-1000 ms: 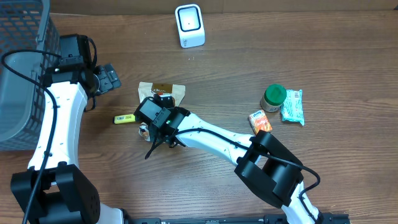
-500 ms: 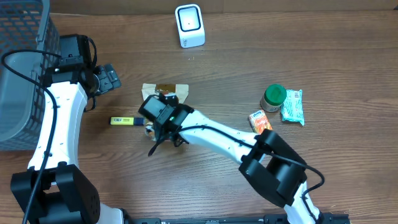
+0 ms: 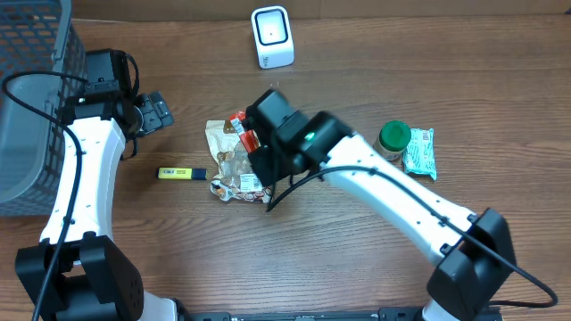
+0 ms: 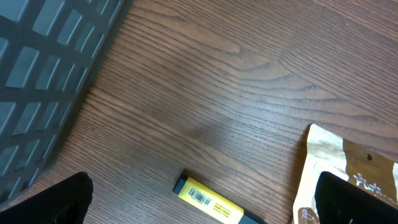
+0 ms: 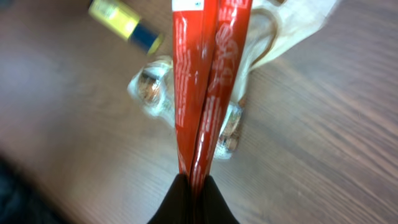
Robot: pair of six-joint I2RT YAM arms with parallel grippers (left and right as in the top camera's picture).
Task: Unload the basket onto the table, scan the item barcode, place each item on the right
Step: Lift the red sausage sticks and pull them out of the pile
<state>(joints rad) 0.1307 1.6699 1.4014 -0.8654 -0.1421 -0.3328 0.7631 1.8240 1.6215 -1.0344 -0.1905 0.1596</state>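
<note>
Right gripper [image 5: 194, 186] pinches a flat red packet [image 5: 208, 74], white print blurred, above a tan paper pouch [image 3: 230, 165]; left gripper [image 3: 156, 113] gapes wide near a barcode-labelled yellow marker [image 4: 208, 200].

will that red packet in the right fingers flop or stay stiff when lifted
Probably floppy: the red packet looks thin, folded flat on itself where the right fingers pinch its edge. Likely light, being held by that one pinch. The glossy film may slip.
</note>
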